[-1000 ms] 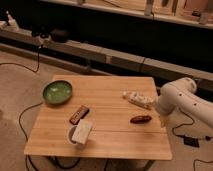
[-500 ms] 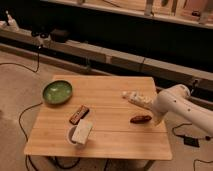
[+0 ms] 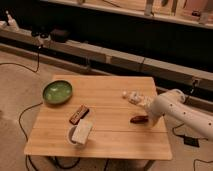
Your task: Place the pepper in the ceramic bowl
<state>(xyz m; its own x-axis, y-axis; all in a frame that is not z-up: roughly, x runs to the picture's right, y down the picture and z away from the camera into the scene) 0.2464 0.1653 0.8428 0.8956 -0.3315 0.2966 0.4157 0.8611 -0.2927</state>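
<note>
Taking the middle of the wooden table (image 3: 115, 145) as the clock's hub, with 12 o'clock at the far edge, the pepper (image 3: 139, 119) is lying flat on the bare wood at about 3 o'clock, close to the right side of the tabletop. It is resting lengthwise across the view, dark red-brown and glossy.

The gripper (image 3: 132, 96) is hanging over the table at about 2 o'clock, just right of the pepper, so the pepper is sitting at roughly 8 o'clock from it. The gripper is open, but whether it is touching the wood cannot be told. The white arm (image 3: 176, 107) is reaching in from the 3 o'clock side, its rounded casing bulging just right of the pepper and running off towards the lower right.

The ceramic bowl (image 3: 57, 92) is sitting at 10 o'clock near the far left corner, green inside with a darker rim, well apart from both the pepper and the gripper.

A flat dark-brown bar (image 3: 79, 114) is lying at 9 o'clock, slanted, between the bowl and a white cup (image 3: 81, 134) that is standing at about 7 o'clock and holding a pale block
</note>
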